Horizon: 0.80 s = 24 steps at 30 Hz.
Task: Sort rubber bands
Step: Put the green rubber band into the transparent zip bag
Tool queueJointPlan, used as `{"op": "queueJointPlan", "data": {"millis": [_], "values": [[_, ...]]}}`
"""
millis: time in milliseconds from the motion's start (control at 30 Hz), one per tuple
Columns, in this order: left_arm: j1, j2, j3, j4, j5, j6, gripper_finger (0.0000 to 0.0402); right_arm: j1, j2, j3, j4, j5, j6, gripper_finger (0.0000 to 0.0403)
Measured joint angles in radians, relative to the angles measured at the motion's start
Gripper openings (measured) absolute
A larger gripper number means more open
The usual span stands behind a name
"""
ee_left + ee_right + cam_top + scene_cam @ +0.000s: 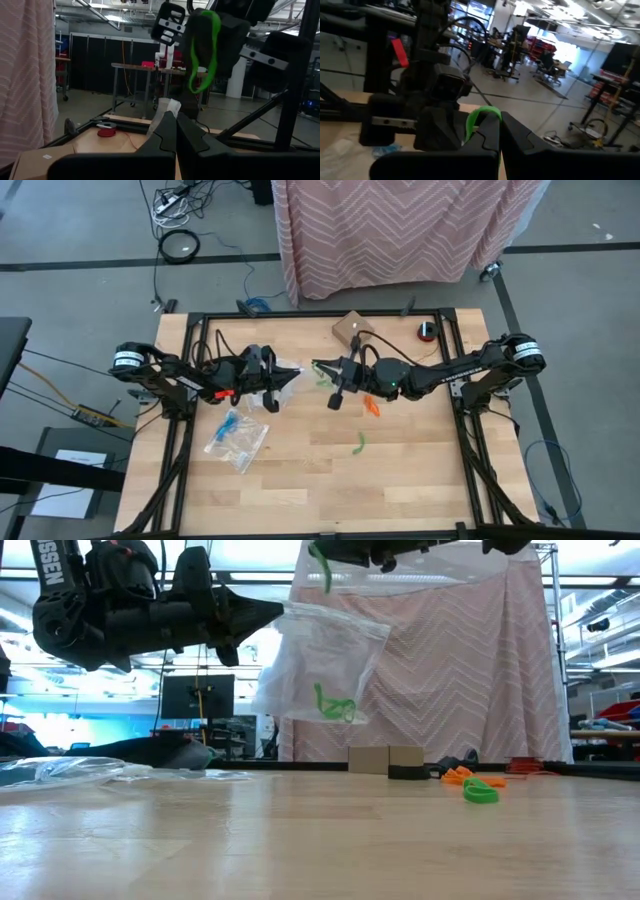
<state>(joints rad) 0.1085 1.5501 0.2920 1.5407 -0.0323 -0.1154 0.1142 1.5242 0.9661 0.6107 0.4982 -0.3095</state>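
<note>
My left gripper (272, 610) is shut on a clear zip bag (335, 655) that hangs above the table with a green rubber band (335, 706) inside it. My right gripper (335, 550) faces it at close range, just above the bag's top, and is shut on another green rubber band (202, 50). On the table lie orange rubber bands (457, 776) and a green one (480, 792). In the high view both grippers (288, 373) (318, 366) meet over the table's middle. My left gripper pinches the bag's top edge (169, 107) between its two fingers, which come about level from the table's left side. The bag hangs below them, clear of the table. My right gripper pinches the green band at one end of its loop (479, 118). Its fingers come level from the table's right. The band dangles slack below them (322, 572), clear of the table.
Other clear bags (238, 438), one with something blue inside, lie at the near left. A cardboard box (352, 328) and a red roll (428, 331) stand at the far edge. A black frame (460, 380) runs round the table.
</note>
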Motion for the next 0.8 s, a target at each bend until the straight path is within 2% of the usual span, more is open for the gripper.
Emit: {"op": "queueJointPlan", "data": {"millis": [633,800], "values": [[0.0,0.0,0.0,0.001,-0.001,0.0,0.0004,-0.006,0.004,0.0,-0.083,0.058,0.029,0.0],[0.0,0.0,0.0,0.001,-0.001,0.0,0.0004,-0.019,0.005,0.0,-0.112,0.075,0.078,0.0]]}}
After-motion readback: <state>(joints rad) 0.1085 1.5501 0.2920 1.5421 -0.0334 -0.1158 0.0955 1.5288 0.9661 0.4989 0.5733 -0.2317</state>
